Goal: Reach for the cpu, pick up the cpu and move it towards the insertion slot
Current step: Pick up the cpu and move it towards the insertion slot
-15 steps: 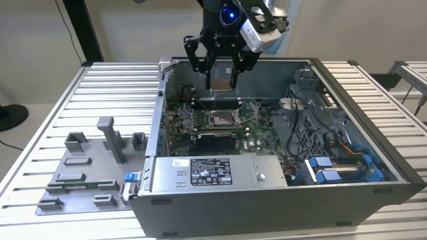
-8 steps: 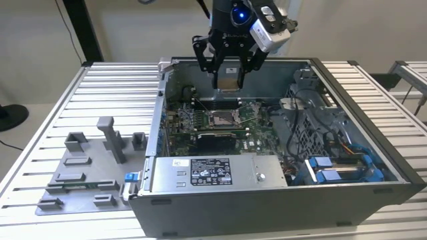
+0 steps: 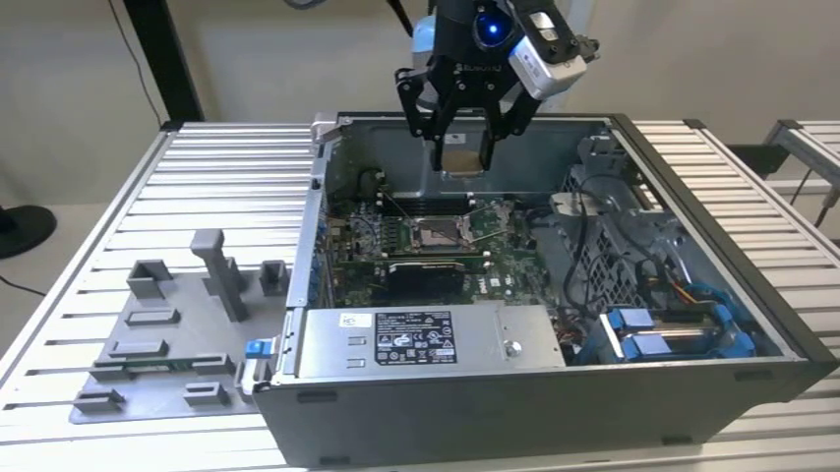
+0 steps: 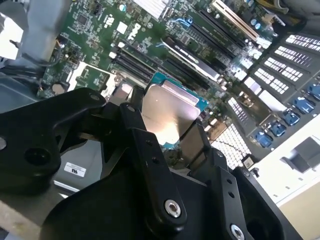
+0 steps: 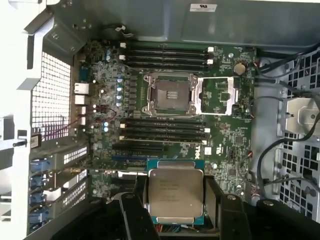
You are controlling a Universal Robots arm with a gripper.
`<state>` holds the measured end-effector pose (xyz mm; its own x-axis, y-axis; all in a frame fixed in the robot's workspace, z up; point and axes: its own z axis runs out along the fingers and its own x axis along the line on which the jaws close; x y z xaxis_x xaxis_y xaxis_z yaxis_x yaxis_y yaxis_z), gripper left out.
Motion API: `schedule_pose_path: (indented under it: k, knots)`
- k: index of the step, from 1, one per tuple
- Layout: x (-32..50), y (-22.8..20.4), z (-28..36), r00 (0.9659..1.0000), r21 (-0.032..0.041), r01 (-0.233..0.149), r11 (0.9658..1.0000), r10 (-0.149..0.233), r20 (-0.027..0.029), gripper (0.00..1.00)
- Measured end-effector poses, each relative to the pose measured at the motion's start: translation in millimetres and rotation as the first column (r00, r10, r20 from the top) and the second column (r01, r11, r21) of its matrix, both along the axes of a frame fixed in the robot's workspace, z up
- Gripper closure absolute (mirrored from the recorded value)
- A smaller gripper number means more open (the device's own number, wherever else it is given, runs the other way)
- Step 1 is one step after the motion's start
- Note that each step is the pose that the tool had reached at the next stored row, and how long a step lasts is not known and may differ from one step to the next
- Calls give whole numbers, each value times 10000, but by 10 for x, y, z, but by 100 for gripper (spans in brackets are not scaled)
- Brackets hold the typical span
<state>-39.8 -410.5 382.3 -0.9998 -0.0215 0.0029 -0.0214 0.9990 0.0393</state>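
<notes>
My gripper (image 3: 466, 147) hangs above the open computer case (image 3: 735, 295), jaws clamped on the cpu (image 5: 175, 192) by two opposite edges. Cpu held flat, silvery face showing in both wrist views (image 4: 167, 117). The insertion slot (image 5: 169, 95) lies below and ahead of my jaws on the green motherboard (image 5: 225, 140), well apart from the chip, its metal frame swung open beside it. Dark memory slots (image 5: 165, 131) sit between jaws and slot. Cable bundle (image 3: 591, 246) and blue connectors (image 3: 656, 329) off to the exterior view's right. Grey fixture blocks (image 3: 197, 295) rest on the counter (image 3: 79, 295) outside the case.
</notes>
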Motion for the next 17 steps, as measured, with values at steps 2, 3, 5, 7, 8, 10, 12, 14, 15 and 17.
schedule_pose_path:
  k: [2, 3, 5, 7, 8, 10, 12, 14, 15, 17]
  knots:
    - [4, 33, -7, 10000, 0, 20, 10000, -20, 0, 100]
    - [5, 51, -9, 10000, 0, 31, 10000, -31, 0, 100]
    - [7, 87, -15, 10000, 0, 52, 10000, -52, 1, 100]
    - [9, 122, -19, 10000, 0, 72, 10000, -72, 0, 100]
    - [9, 139, -21, 10000, 0, 83, 10000, -83, -1, 100]
    - [12, 172, -25, 9999, 0, 105, 9999, -105, 0, 100]
    - [14, 203, -28, 9999, 1, 128, 9999, -128, 0, 100]
    - [16, 234, -31, 9999, 0, 151, 9999, -151, 0, 100]
    - [17, 250, -33, 9999, 0, 163, 9999, -163, 0, 100]
    - [19, 283, -36, 9998, 0, 187, 9998, -187, 0, 100]
